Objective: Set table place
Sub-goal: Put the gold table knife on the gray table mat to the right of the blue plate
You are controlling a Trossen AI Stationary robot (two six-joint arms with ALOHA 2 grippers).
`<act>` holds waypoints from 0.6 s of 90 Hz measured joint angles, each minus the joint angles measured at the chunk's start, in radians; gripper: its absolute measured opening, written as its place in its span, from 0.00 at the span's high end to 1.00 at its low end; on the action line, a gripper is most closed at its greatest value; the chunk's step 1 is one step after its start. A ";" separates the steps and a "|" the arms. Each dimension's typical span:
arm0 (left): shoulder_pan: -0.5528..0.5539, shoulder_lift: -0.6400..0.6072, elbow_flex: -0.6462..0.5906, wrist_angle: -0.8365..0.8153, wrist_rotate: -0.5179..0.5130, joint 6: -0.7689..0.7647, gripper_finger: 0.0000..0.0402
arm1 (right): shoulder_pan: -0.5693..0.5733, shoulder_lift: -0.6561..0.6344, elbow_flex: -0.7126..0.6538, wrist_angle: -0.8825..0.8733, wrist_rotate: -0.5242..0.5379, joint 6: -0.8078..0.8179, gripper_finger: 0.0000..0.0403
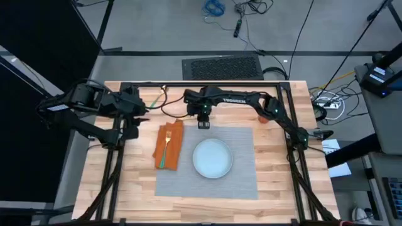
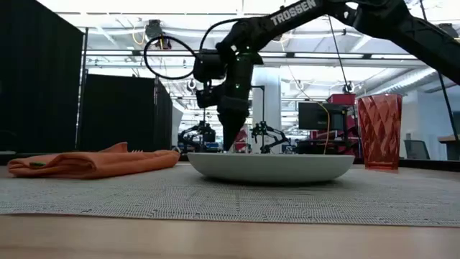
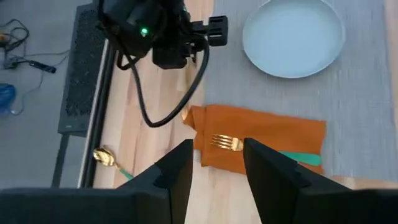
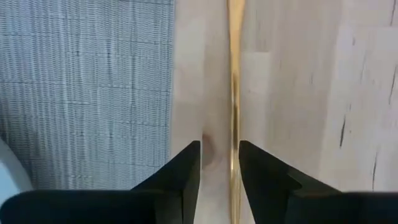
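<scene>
Plate (image 1: 212,157): round, pale blue-white, shallow, nothing in it. It sits on the placemat, about at the mat's middle.

Cup (image 2: 379,132): red, faceted, see-through, upright on the table at the far right; contents cannot be made out.

Placemat (image 1: 242,179): flat grey woven rectangle, much larger than the plate, lying at the middle of the table (image 1: 276,194), its long edges parallel to the near edge. The weave shows a fine grid.

Napkin (image 1: 169,145): orange cloth, folded lengthwise, lying along the placemat's left edge and partly overlapping it. A fork (image 1: 166,148) with a gold head and green handle rests on top.

Spoon (image 3: 107,159): gold bowl, green handle, on bare wood at the far side of the table.

Right gripper (image 4: 219,163): lowered at the far edge of the placemat, just beyond the plate. Its fingers stand slightly apart around a thin gold utensil (image 4: 234,93) lying on the wood; whether they pinch it cannot be told.

Left gripper (image 3: 217,167): over the left side of the table near the napkin, fingers parted, holding nothing.
</scene>
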 joint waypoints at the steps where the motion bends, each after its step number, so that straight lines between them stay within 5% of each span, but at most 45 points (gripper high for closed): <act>1: 0.000 -0.001 0.000 0.000 0.000 0.000 0.68 | -0.001 0.001 0.000 0.001 0.000 -0.001 0.76; 54: 0.000 -0.035 0.000 -0.003 -0.012 -0.002 0.68 | -0.021 0.067 -0.004 0.023 -0.027 -0.003 0.76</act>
